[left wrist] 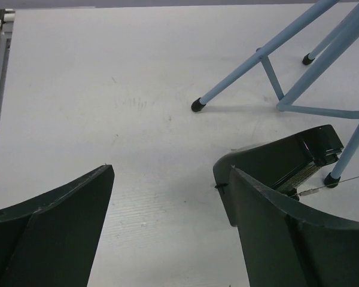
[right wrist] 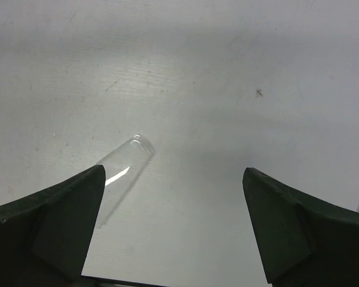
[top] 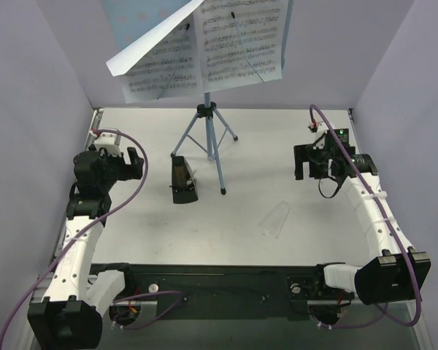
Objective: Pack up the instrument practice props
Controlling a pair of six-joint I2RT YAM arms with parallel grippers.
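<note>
Your left jaws gape beside the metronome [left wrist: 287, 161] at 4 o'clock, set to grab; right jaws apart, idle. Pages [top: 226, 44] lean on stand [top: 206, 111], 12 o'clock.

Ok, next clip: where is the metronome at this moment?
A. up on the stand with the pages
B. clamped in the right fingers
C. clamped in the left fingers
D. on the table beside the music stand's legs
D: the metronome sits on the table by the tripod legs, while the left fingers and right fingers are spread and hold nothing.
</note>
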